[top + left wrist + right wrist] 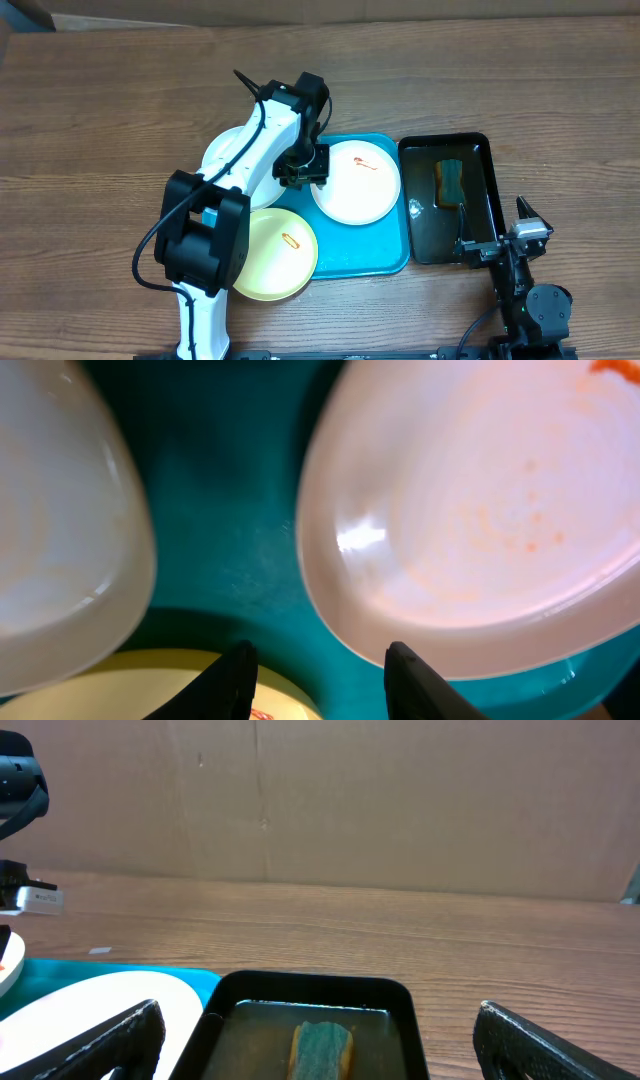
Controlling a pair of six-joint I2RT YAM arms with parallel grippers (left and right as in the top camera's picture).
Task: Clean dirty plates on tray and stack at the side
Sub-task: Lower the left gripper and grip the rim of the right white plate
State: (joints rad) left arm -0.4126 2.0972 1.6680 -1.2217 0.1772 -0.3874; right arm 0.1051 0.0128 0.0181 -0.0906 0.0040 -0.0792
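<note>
Plates point(355, 180) crowd our left jaws, which hang released low over the tray point(230, 550). The yellow-green plate point(150, 685) lies just beneath, the smeared white plate point(480, 510) ahead right, and the other white plate point(60, 510) ahead left. We judge they are lining up on the smeared rim, and the neighbours leave little room. Farther right, our right jaws hover released near the sponge point(322, 1050) in the black tray point(310, 983) on the tabletop point(100, 120).
</note>
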